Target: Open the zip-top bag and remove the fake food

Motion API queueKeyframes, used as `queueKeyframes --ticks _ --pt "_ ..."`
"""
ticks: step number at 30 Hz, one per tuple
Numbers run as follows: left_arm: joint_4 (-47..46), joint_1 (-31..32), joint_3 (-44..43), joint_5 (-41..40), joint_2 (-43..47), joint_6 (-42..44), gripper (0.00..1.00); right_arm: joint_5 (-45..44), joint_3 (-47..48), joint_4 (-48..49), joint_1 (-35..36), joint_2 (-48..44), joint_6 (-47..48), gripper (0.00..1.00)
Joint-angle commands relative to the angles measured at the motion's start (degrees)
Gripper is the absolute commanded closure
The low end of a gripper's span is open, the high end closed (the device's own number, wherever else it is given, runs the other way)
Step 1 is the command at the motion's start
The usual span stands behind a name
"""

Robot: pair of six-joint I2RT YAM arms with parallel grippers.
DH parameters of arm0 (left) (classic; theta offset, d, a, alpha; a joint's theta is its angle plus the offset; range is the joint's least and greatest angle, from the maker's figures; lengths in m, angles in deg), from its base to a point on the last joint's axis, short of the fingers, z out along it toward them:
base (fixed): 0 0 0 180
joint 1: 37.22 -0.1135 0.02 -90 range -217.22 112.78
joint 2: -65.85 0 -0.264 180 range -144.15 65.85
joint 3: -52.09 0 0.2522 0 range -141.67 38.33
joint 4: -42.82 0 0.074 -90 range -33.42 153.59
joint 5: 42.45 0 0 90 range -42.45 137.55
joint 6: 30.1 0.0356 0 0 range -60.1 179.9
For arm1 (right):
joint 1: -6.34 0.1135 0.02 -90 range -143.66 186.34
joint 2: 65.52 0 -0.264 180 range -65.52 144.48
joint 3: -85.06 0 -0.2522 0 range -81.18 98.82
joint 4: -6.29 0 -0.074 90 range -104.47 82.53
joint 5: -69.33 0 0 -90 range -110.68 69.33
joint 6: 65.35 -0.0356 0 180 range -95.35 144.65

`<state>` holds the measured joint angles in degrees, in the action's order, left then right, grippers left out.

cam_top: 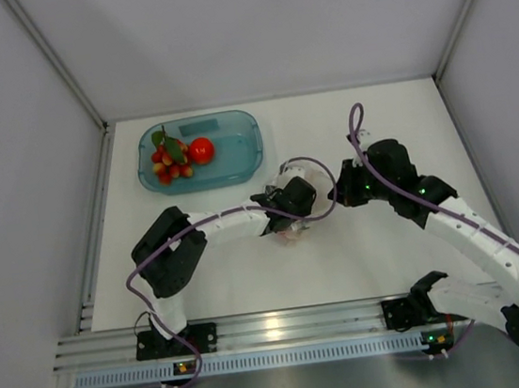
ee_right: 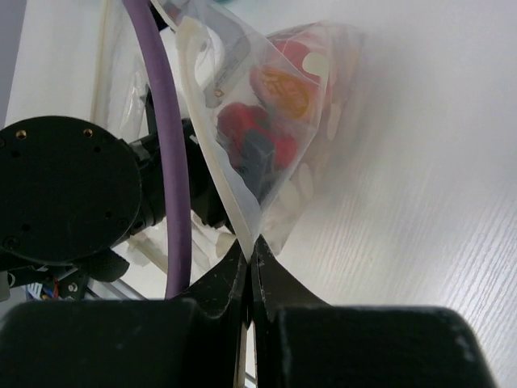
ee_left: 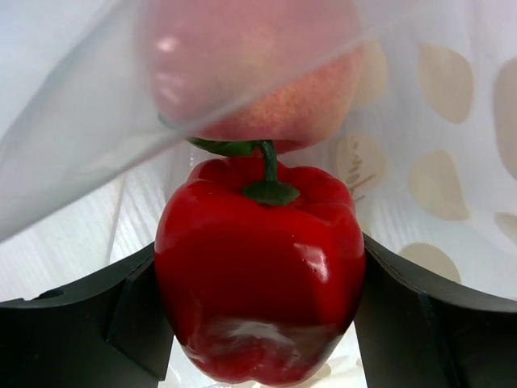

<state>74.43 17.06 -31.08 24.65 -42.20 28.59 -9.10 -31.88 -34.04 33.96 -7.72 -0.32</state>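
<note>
Red bell pepper (ee_left: 258, 267): clamped by the left gripper (ee_left: 258, 323) — inside the zip-top bag (ee_left: 452, 145)
Pink peach (ee_left: 299, 113): just beyond those fingertips
Bag edge: pinched flat by the right gripper (ee_right: 250, 263)

The white table (cam_top: 389, 244) carries a teal tray (cam_top: 235, 150) at eleven o'clock; at four o'clock from it, the zip-top bag (cam_top: 293, 233) touches the tabletop.

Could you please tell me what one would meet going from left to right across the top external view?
Berries → tomato, both in the tray → bag → right hand.
</note>
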Motion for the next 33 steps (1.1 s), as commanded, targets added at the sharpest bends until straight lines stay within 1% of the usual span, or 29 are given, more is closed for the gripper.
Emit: queueKeyframes --ticks 1,3,7,8,9,13,15,21,25,28,30,32,33 --pt "-4.5 0.2 2.0 5.1 5.0 1.5 0.93 -2.6 5.4 0.1 -0.3 0.5 2.5 1.00" --pt "-6.8 1.3 3.3 6.9 6.9 3.1 1.00 -3.7 7.9 -0.9 -0.4 1.7 3.5 1.00" --pt "-14.1 2.9 6.6 13.0 10.4 6.1 1.00 -4.7 12.4 -3.0 -0.3 4.5 5.7 1.00" --pt "-16.0 3.2 7.2 15.8 11.2 6.5 1.00 -4.4 13.4 -4.1 -0.4 6.2 6.4 1.00" --pt "-16.9 3.4 7.6 16.8 11.6 7.3 1.00 -4.2 15.5 -5.9 -0.3 7.0 7.1 1.00" --pt "-17.2 3.3 8.2 20.2 11.9 9.2 1.00 -4.2 18.1 -8.8 0.4 9.1 10.7 1.00" --pt "-19.3 3.4 8.5 20.8 12.1 10.0 1.00 -4.4 19.2 -10.3 0.6 10.3 11.7 1.00" --pt "-21.2 3.4 9.5 18.3 13.7 11.2 1.00 -7.1 18.8 -14.6 2.3 13.7 13.6 1.00" --pt "-21.4 3.3 9.9 13.1 15.6 11.8 1.00 -10.1 17.0 -15.5 3.1 14.5 13.5 1.00" --pt "-21.5 3.3 10.1 9.7 17.0 11.1 1.00 -10.3 14.8 -14.6 3.1 14.2 12.7 1.00" --pt "-21.4 3.3 10.0 4.5 17.4 9.5 1.00 -10.3 13.3 -13.3 3.2 13.7 11.9 1.00" --pt "-21.4 3.2 10.0 0.9 17.6 6.7 1.00 -10.3 12.4 -12.5 3.6 13.1 11.3 1.00" --pt "-21.4 2.9 9.9 0.6 17.6 5.9 1.00 -10.3 11.8 -11.6 4.1 12.9 10.7 1.00"
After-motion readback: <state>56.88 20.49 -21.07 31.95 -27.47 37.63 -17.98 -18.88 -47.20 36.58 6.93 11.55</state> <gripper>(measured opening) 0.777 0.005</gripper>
